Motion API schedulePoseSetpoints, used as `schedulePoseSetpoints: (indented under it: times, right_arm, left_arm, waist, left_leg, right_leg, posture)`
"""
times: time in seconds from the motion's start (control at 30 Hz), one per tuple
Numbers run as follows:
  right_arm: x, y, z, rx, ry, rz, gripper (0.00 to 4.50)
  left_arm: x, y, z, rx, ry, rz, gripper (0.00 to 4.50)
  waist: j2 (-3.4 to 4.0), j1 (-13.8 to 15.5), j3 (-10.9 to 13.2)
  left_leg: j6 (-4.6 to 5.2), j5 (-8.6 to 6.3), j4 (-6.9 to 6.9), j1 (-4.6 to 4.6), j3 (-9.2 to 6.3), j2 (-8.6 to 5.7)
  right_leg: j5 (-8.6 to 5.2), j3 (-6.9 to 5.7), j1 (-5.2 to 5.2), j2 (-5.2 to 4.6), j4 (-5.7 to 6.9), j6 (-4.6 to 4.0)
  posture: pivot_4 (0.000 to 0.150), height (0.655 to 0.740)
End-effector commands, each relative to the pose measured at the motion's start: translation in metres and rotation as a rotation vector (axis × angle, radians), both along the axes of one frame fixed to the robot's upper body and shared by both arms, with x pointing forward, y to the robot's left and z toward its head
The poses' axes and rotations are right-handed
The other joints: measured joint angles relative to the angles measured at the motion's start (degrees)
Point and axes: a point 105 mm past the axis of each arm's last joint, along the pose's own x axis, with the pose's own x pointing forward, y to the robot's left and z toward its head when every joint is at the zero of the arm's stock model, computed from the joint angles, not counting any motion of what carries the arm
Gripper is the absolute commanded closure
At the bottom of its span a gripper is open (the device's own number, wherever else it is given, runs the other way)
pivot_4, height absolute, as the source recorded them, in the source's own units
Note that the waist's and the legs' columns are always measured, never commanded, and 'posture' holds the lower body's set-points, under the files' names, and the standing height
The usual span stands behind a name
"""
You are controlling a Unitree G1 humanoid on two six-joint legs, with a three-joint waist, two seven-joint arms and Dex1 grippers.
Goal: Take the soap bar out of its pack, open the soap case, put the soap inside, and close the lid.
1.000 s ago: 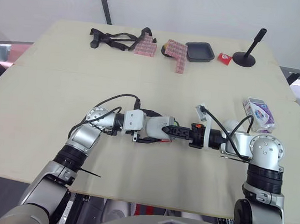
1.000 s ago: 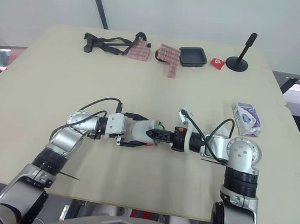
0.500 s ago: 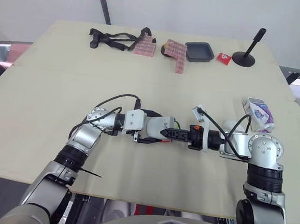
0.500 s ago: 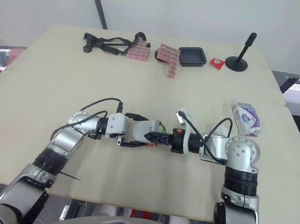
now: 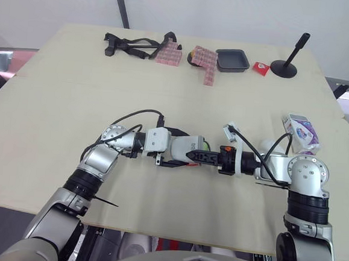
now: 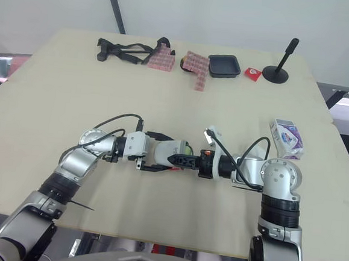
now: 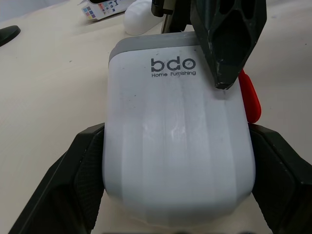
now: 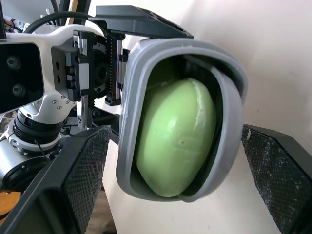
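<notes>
The pale table [image 5: 56,97] carries everything. Near its front edge the two arms meet. The left gripper [image 5: 185,149] is clamped on the sides of the white soap case [image 7: 175,146]. The right gripper [image 5: 201,157] is spread wide at the case's open end, one finger touching its lid. The soap pack [image 5: 301,129] lies to the right. The green soap [image 8: 175,136] sits inside the case.

We see just part of the soap [image 8: 175,139], its edges tucked inside the case [image 8: 129,97]; the left wrist view's edge cuts off the pack [image 7: 102,7].
</notes>
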Motion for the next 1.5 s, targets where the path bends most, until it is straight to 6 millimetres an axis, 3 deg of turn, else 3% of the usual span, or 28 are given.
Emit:
schedulePoseSetpoints:
  times: [0.03,0.1,0.33,0.37,1.27,1.3,1.33,1.5]
  right_arm:
    - [0.0021,-0.0009,0.0059,0.021,-0.027,-0.005,0.01]
    - [0.0018,-0.0007,0.0055,0.021,-0.025,-0.002,0.01]
    - [-0.0012,-0.0002,0.0026,0.014,-0.019,0.016,2.18]
    - [-0.0014,-0.0001,0.0025,0.014,-0.019,0.018,2.28]
    - [-0.0019,-0.0018,0.0048,0.017,-0.021,0.031,2.28]
    - [-0.0017,-0.0017,0.0051,0.019,-0.022,0.032,2.28]
    - [-0.0016,-0.0016,0.0056,0.021,-0.022,0.032,2.28]
    - [-0.0003,-0.0013,0.0068,0.025,-0.024,0.032,2.28]
  left_arm:
    - [-0.0026,-0.0043,0.0127,-0.035,-0.043,-0.027,1.01]
    - [-0.0025,-0.0043,0.0125,-0.034,-0.043,-0.026,1.01]
    - [-0.0021,-0.0035,0.0115,-0.031,-0.044,-0.020,1.01]
    - [-0.0020,-0.0035,0.0113,-0.031,-0.044,-0.020,1.01]
    - [0.0019,-0.0033,0.0116,-0.055,0.011,0.014,1.01]
    - [0.0021,-0.0028,0.0125,-0.061,0.023,0.018,0.23]
    - [0.0028,-0.0023,0.0137,-0.069,0.033,0.024,0.01]
    - [0.0043,-0.0006,0.0167,-0.073,0.051,0.026,0.01]
  waist:
    - [0.00,0.00,0.00]
    - [0.00,0.00,0.00]
    - [0.00,-0.01,0.00]
    - [0.00,0.00,0.00]
    - [0.00,0.00,0.00]
    - [0.00,0.00,0.00]
    - [0.00,-0.01,0.00]
    - [0.00,0.00,0.00]
  left_leg:
    - [0.00,0.00,0.00,0.00,0.00,0.00]
    - [0.00,0.00,0.00,0.00,0.00,0.00]
    - [0.00,0.00,0.00,0.00,0.00,0.00]
    - [0.00,0.00,0.00,-0.01,0.00,0.00]
    - [0.00,0.00,0.00,-0.01,0.00,0.00]
    - [0.00,0.00,0.00,-0.01,0.00,0.00]
    - [0.00,0.00,0.00,-0.01,0.00,0.00]
    - [0.00,0.00,-0.01,-0.01,0.00,0.00]
  right_leg:
    - [0.00,0.00,0.00,0.00,0.00,0.00]
    - [0.00,0.00,0.00,0.00,0.00,0.00]
    - [0.00,0.00,0.00,0.00,0.00,0.00]
    - [0.00,0.00,0.00,0.00,0.00,0.00]
    - [0.00,-0.01,0.00,0.00,0.00,0.00]
    - [0.00,0.00,0.00,0.00,0.00,0.00]
    - [0.00,0.00,0.00,0.00,0.00,0.00]
    - [0.00,0.00,-0.01,0.00,0.00,0.00]
  posture:
    - [0.150,0.7400]
    - [0.150,0.7400]
    - [0.150,0.7400]
    - [0.150,0.7400]
    - [0.150,0.7400]
    - [0.150,0.7400]
    - [0.150,0.7400]
    - [0.150,0.7400]
